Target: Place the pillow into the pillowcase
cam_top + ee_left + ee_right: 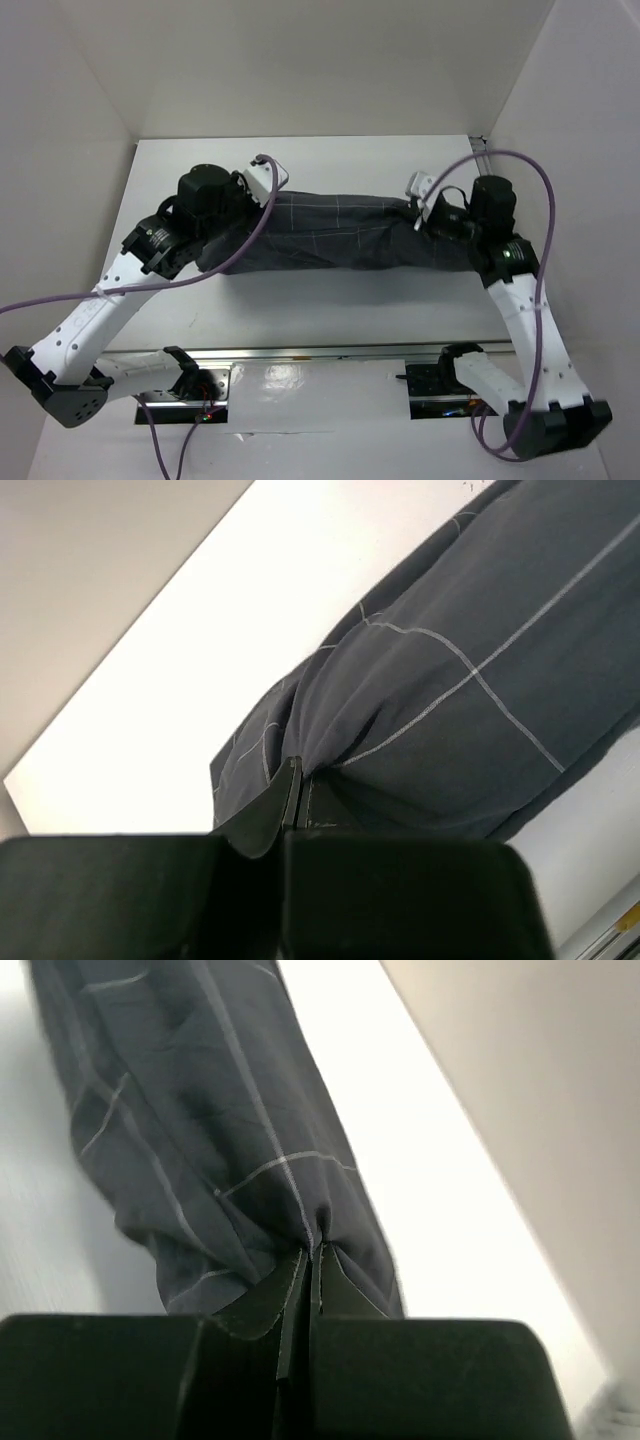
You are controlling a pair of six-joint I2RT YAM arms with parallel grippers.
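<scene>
Left gripper [292,785] is clamped shut on the left end of the pillowcase [340,235], right gripper [313,1260] same deal on the other end. It's pulled out long between them across the middle of the tabletop [320,300], a bit closer to the far edge, wrinkly and kinda puffy looking.

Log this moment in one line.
left jaws: shut on pillowcase left end | right jaws: shut on right end | pillowcase: stretched out over table | pillow: not seen
</scene>
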